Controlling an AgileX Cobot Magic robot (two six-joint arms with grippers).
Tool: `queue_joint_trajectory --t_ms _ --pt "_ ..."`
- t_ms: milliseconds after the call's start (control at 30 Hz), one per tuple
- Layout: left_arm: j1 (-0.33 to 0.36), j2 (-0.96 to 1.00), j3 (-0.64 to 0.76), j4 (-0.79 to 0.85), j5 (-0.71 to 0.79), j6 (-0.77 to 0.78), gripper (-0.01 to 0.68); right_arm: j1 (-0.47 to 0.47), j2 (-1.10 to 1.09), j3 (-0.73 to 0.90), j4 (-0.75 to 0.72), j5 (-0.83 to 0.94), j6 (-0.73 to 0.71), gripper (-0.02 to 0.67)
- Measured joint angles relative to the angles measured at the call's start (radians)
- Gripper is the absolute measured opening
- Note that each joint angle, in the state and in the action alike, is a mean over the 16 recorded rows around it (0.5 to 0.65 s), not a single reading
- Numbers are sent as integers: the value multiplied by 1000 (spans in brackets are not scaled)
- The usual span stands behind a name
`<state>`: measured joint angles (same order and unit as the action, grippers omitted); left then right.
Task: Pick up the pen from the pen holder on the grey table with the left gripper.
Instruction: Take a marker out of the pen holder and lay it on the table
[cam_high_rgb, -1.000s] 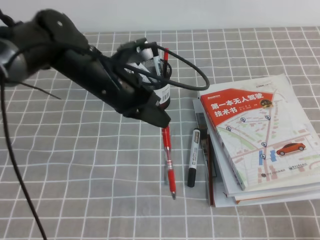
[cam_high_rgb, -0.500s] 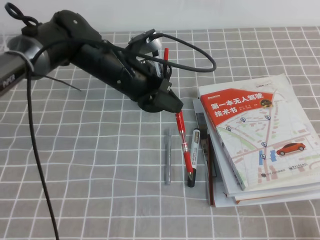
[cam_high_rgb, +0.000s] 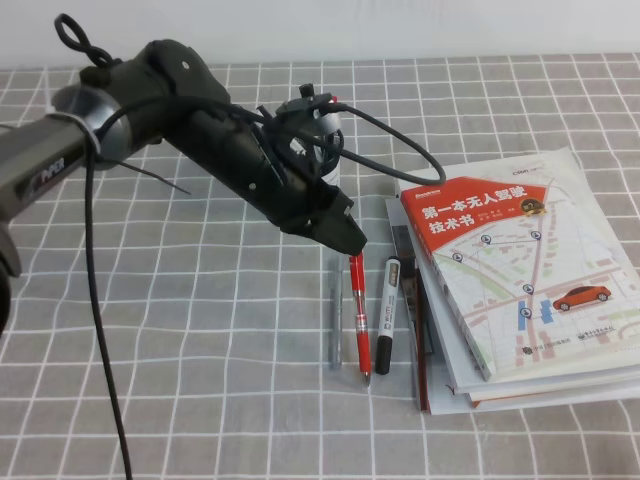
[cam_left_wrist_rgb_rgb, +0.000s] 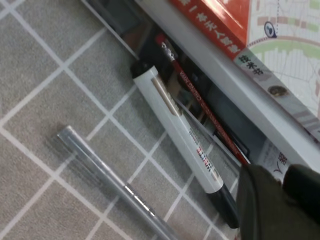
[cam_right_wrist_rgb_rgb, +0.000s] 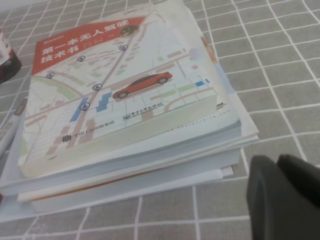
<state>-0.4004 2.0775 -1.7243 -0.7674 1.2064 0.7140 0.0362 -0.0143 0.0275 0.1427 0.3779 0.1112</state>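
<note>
1. Exterior high view: the left gripper (cam_high_rgb: 340, 237) reaches from the upper left toward the middle of the frame, its tip clamped on the top end of the pen (cam_high_rgb: 358, 318), which hangs tip-down over the grey table (cam_high_rgb: 180, 330).
2. The pen's silver tip sits low between a thin grey pen (cam_high_rgb: 334, 318) on its left and a black-capped marker (cam_high_rgb: 385, 315) on its right; whether the tip touches the cloth cannot be told.
3. The pen holder (cam_high_rgb: 322, 145) stands behind the arm in the upper middle, mostly hidden by black cables.
4. A stack of books (cam_high_rgb: 520, 270) fills the right side, just beside the marker.
5. Left wrist view: the marker (cam_left_wrist_rgb_rgb: 177, 127) lies diagonally against the books (cam_left_wrist_rgb_rgb: 280, 45), and the grey pen (cam_left_wrist_rgb_rgb: 115, 182) lies at lower left.
6. Right wrist view: only a dark part of the right gripper (cam_right_wrist_rgb_rgb: 285, 197) shows at lower right, so I cannot tell if its jaws are apart or together.
</note>
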Motion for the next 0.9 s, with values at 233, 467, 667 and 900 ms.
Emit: queue_joint_trajectory --t_ms 233,467,667,900 --pt "-6 3 0 16 -23 -2 7 0 0 0 0 0 0 -1" --pt "-6 3 0 22 -57 -6 17 0 0 0 0 0 0 -1" --pt "-6 3 0 23 -76 -14 27 0 0 0 0 0 0 -1" --pt "-6 -33 0 51 -88 -31 22 0 0 0 0 0 0 -1"
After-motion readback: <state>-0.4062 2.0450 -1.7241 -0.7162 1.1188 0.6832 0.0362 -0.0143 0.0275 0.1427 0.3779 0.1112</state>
